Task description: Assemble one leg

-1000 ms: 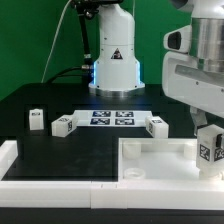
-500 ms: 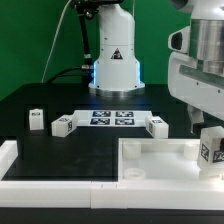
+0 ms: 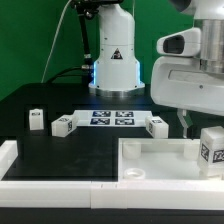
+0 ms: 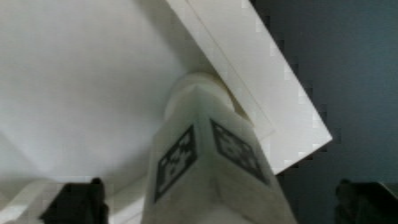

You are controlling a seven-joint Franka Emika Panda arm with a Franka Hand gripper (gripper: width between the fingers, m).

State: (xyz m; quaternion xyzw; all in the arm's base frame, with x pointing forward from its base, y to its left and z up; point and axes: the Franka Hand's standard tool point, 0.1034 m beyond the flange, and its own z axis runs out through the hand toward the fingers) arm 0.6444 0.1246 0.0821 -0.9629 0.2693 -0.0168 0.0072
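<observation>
A white leg (image 3: 212,150) with a black-and-white tag stands upright on the near right corner of the large white panel (image 3: 155,160), at the exterior view's right edge. My gripper (image 3: 200,125) hangs just above it and slightly to the exterior view's left. In the wrist view the leg (image 4: 205,150) rises from the panel's corner (image 4: 89,90). It sits between my two dark fingertips (image 4: 75,203), which stand wide apart with a gap on each side. My gripper (image 4: 222,205) is open and holds nothing.
Three more legs lie on the black table: one at the left (image 3: 37,119), one beside the marker board's left end (image 3: 63,125), one at its right end (image 3: 156,125). The marker board (image 3: 112,118) lies before the robot base (image 3: 113,60). A white wall (image 3: 10,160) borders the front left.
My gripper has opened around the leg. The leg stays standing on the panel's corner.
</observation>
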